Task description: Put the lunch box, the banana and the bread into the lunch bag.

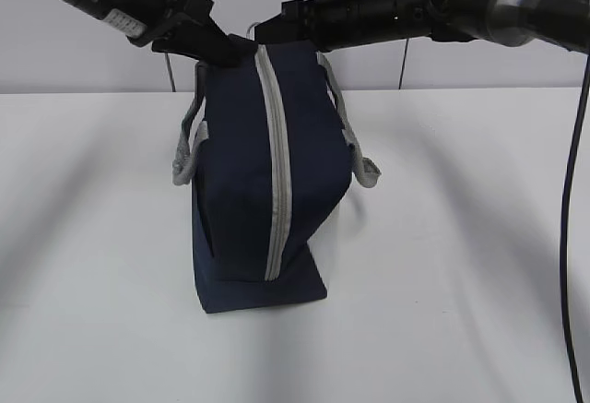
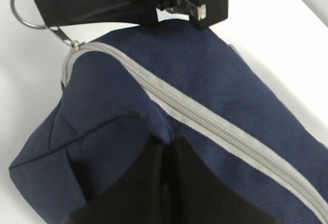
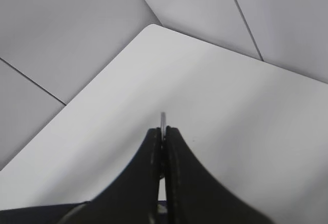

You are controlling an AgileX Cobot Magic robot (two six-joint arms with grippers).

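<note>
The navy lunch bag (image 1: 235, 182) stands on the white table, its grey zipper (image 1: 276, 163) closed along the whole length I see. My left gripper (image 1: 232, 50) is shut, pinching a fold of the bag's fabric at its far top; the left wrist view shows the fingertips (image 2: 169, 143) on the cloth beside the zipper (image 2: 205, 119). My right gripper (image 1: 267, 32) is shut on the metal ring pull (image 2: 16, 16) at the zipper's end; the ring's edge (image 3: 163, 117) sticks out between its closed jaws (image 3: 163, 130). The lunch box, banana and bread are out of view.
Grey strap handles hang on both sides of the bag (image 1: 187, 159) (image 1: 361, 159). A black cable (image 1: 567, 237) hangs down at the right edge. The white table (image 1: 461, 265) ends at a grey wall behind.
</note>
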